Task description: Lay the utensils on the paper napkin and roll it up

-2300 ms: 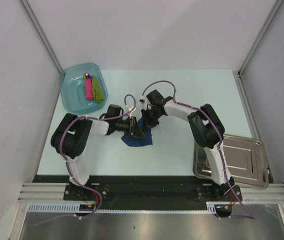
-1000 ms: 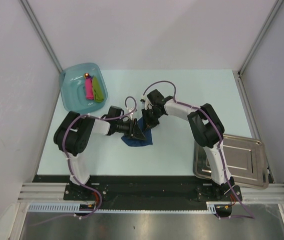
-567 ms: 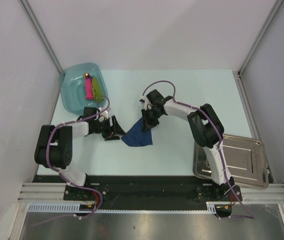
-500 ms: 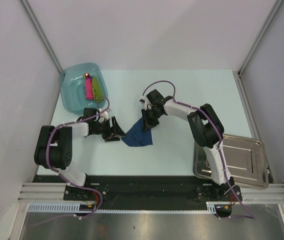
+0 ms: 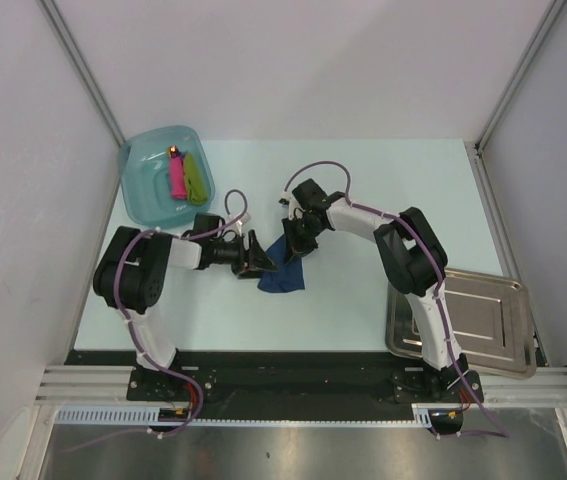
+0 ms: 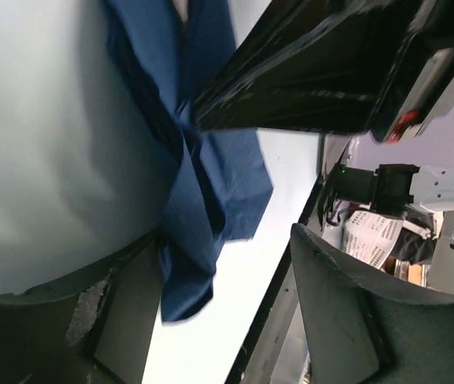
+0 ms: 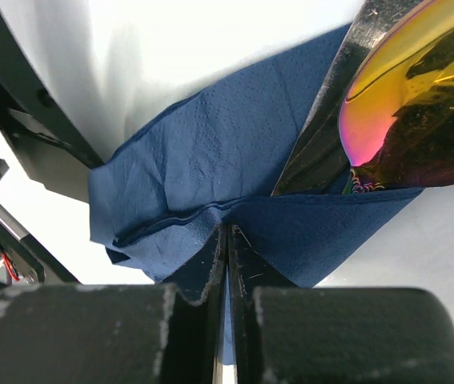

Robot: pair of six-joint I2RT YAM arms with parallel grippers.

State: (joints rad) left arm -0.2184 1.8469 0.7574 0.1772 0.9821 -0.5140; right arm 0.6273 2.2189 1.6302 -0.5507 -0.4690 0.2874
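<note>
A pale mint worktop (image 5: 363, 190) sits between plain white walls, with a teal tub (image 5: 141, 195) at its far left and a steel tray (image 5: 503, 310) at its near right. The dark blue napkin (image 5: 283, 276) lies crumpled at mid-worktop, its long axis running from the right claw (image 7: 225, 238) toward the near edge. That claw pinches a napkin fold. The left claw (image 5: 257, 256) gapes wide beside the napkin. A shiny orange-gold part of the left claw hovers by the napkin, cut off by the frame edge, so its shape is unclear.
</note>
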